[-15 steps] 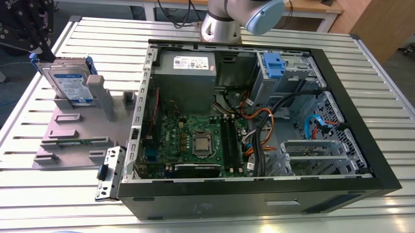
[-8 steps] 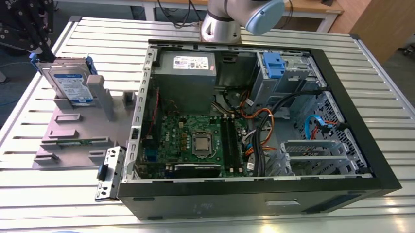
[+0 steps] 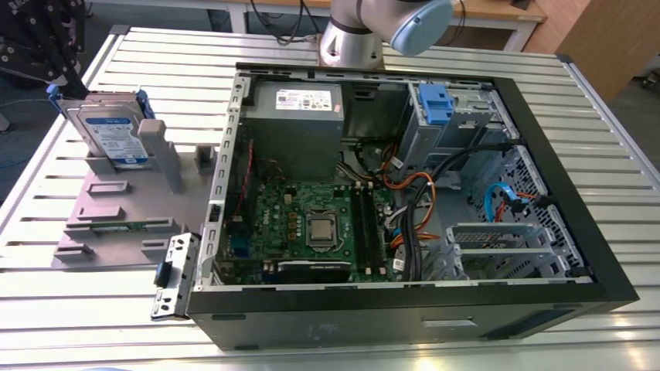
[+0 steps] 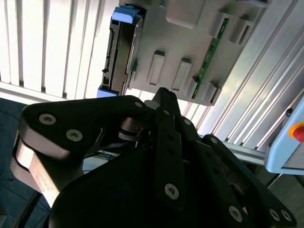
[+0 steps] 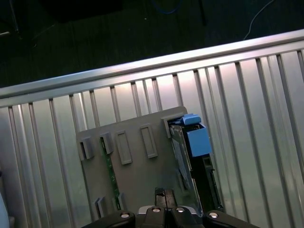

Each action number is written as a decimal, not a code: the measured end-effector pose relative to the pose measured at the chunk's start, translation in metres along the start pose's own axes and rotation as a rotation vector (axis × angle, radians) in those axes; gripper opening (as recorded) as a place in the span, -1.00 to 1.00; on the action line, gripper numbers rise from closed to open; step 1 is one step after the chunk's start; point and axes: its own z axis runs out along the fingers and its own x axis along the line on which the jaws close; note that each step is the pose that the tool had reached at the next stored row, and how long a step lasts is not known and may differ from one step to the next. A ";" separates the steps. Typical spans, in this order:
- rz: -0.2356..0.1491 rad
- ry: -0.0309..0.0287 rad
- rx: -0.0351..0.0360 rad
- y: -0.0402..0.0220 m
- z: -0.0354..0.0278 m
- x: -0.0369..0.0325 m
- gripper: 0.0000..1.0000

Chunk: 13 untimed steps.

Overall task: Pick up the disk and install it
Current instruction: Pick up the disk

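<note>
The disk (image 3: 111, 131), a silver drive with a blue-and-white label and blue rails, stands on edge in a slot of the grey fixture plate (image 3: 113, 209), at the exterior view's left of the open computer case (image 3: 413, 193). Both wrist views look down on the plate with the disk (image 4: 121, 52) (image 5: 190, 152) at its edge. My gripper (image 4: 161, 92) (image 5: 163, 194) hangs well above the plate, shut, with nothing between its fingers. The arm (image 3: 382, 31) shows at the table's far side, behind the case.
Inside the case are a grey power-supply box (image 3: 299, 108), a drive bay with a blue latch (image 3: 433, 104), the motherboard and loose cables. A green memory stick (image 3: 119, 226) lies on the plate. A metal bracket (image 3: 173, 274) leans by the case. The slatted table ends near the plate.
</note>
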 end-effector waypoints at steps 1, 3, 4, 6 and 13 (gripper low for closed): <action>-0.001 0.0000 0.0000 0.0000 0.0000 0.0000 -0.79; -0.002 0.0000 0.0000 0.0000 0.0000 0.0000 -0.79; -0.003 0.0000 0.0000 0.0000 0.0000 0.0000 -0.79; -0.004 0.0000 0.0000 0.0000 0.0000 0.0000 -0.79; -0.010 0.0002 0.0000 0.0000 0.0000 0.0000 -0.79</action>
